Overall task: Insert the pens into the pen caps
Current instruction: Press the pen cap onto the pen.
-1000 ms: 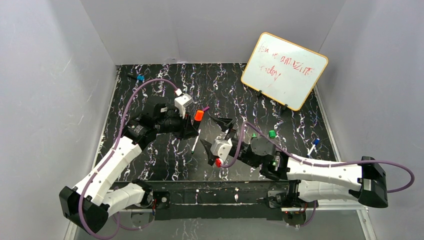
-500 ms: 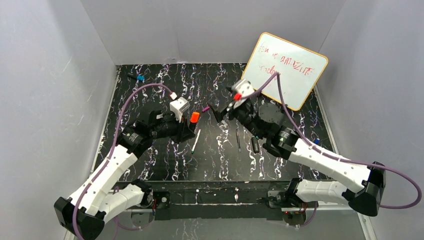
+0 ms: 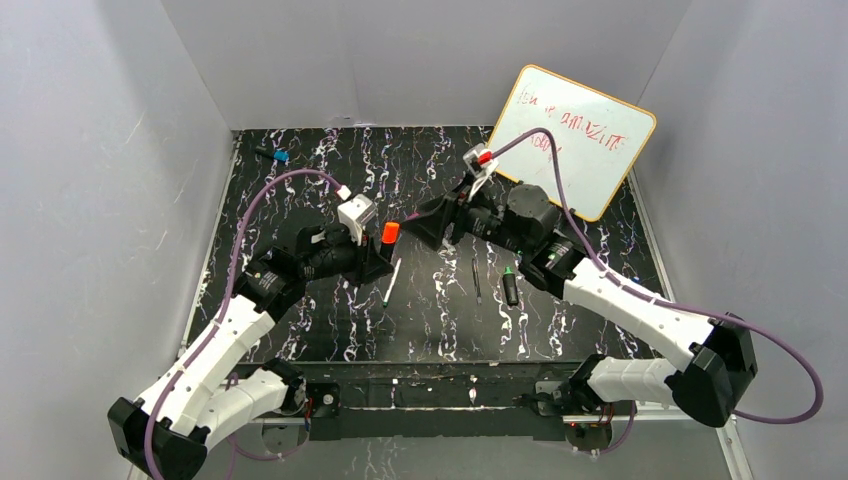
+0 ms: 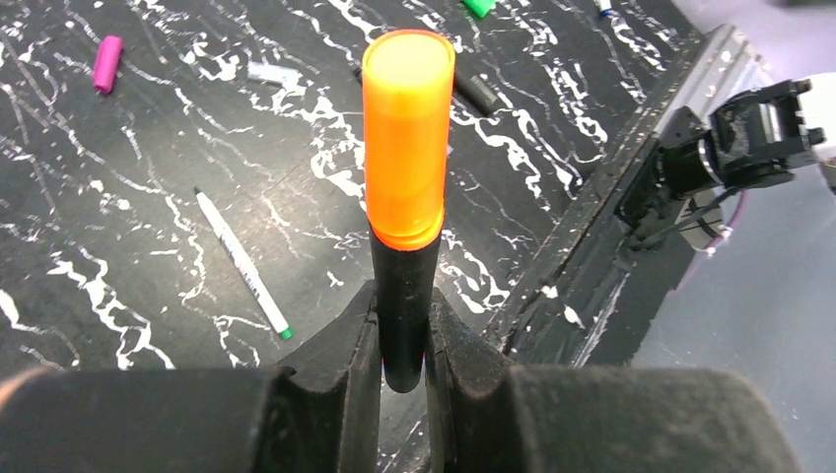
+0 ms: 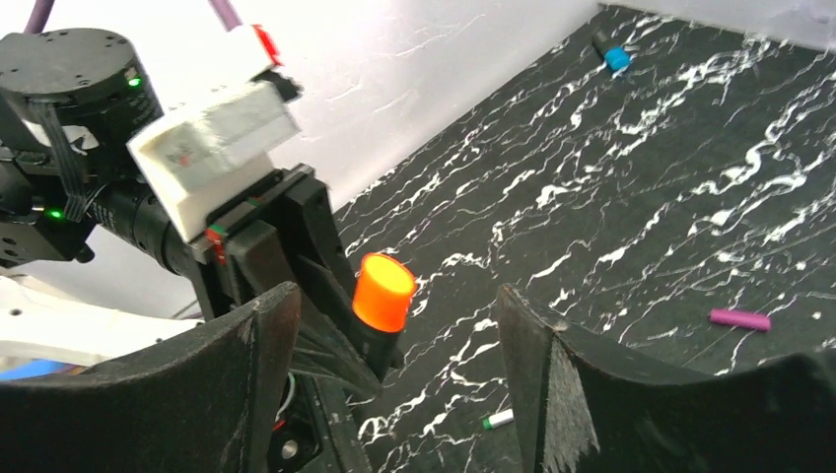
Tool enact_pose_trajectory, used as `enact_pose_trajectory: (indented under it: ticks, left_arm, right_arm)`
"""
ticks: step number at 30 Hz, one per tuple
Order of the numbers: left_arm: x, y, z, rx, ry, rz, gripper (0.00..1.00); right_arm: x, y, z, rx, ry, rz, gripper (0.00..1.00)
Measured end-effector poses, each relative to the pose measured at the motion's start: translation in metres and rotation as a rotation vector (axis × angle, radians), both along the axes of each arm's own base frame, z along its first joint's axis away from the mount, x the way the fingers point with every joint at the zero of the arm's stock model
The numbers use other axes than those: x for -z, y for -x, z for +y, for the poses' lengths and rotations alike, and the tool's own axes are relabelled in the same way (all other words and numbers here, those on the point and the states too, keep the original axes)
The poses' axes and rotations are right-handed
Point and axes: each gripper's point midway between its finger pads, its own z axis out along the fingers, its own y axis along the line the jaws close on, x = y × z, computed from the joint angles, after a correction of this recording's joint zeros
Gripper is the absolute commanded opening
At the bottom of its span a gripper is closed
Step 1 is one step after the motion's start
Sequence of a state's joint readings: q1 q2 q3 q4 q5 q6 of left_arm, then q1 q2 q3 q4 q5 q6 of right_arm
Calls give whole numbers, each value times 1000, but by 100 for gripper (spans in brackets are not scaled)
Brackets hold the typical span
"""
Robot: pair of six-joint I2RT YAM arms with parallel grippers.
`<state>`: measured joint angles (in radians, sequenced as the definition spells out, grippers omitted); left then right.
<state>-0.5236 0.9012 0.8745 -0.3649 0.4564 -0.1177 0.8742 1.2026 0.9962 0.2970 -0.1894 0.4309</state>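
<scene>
We clamp the orange-capped marker [image 4: 406,148] in our left gripper [image 4: 402,340]; our right gripper [image 5: 394,315] gapes wide, empty, marker ahead, room either side.

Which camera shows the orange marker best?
Left wrist: the orange marker fills the middle, pinched by the left gripper. Right wrist shows it smaller, partly hidden; the top view shows just an orange dot.

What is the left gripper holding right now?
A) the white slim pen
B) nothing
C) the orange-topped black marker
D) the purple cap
C: the left gripper is shut on the orange-topped black marker, while the white slim pen lies apart, ungripped.
</scene>
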Motion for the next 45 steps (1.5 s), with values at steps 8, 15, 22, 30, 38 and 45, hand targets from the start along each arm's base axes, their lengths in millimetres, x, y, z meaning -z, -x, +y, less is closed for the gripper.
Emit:
enact_pose_trajectory:
  ticks: [8,15,22,30,38,45]
  left_arm:
    - [-15,10,-15,81,90,10,0]
    - [-25,22,-26,161,157,36,0]
    - [-33,27,-32,199,197,42,0]
    - [-38,29,-35,221,220,39,0]
    - [-39,30,-35,223,223,44,0]
    - [-34,31,-35,233,208,56,0]
  right_arm:
    - [8,4,-5,-115,-70,96,66]
    - [1,19,6,-243,-130,75,53]
    - [-4,27,9,-303,-155,55,39]
    - [-7,26,7,-313,-164,52,25]
    - [-6,26,9,-327,-168,46,1]
    - [-3,28,9,-349,-159,46,1]
